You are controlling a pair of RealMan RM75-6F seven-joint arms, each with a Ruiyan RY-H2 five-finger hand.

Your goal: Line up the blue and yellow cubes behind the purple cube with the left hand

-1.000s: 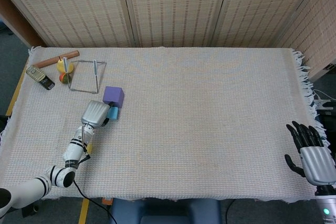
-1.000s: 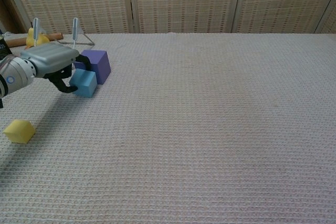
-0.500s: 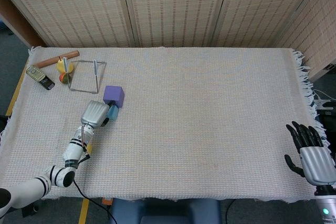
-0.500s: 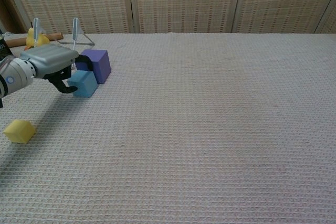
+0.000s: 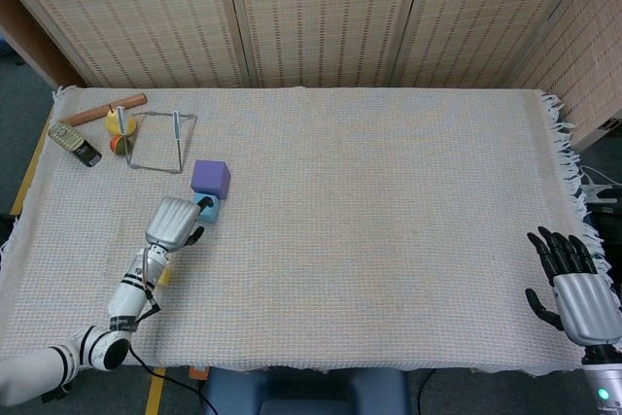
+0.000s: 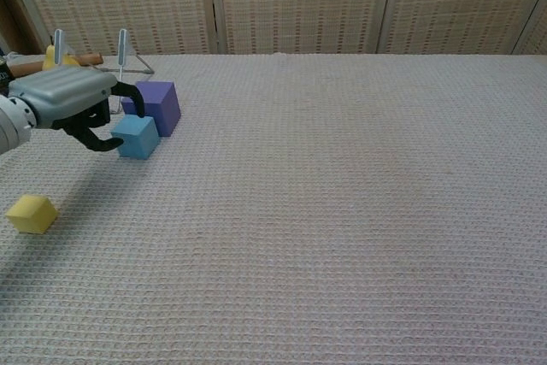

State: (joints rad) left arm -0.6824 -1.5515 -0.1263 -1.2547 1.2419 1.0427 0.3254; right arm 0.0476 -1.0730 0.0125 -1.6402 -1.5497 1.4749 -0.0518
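The purple cube [image 5: 211,178] [image 6: 158,106] sits at the left of the table. The blue cube [image 5: 207,207] [image 6: 137,136] rests on the cloth directly on its near side, touching it. My left hand [image 5: 173,221] [image 6: 70,102] hovers just left of the blue cube, its curved fingers apart and holding nothing; a fingertip and the thumb still arch close to the cube. Nearer the front edge lies the yellow cube [image 6: 32,213], by itself; in the head view my left forearm mostly hides it. My right hand [image 5: 578,293] rests open with fingers spread at the front right corner.
A wire triangle frame [image 5: 160,141] [image 6: 128,53] stands behind the purple cube. A yellow toy [image 5: 119,123], a wooden stick [image 5: 105,109] and a handset [image 5: 74,142] lie at the far left corner. A woven screen closes off the back.
My left hand has risen a little and drawn back slightly to the left and toward the front. The blue cube stays against the purple cube. The right hand has not moved.
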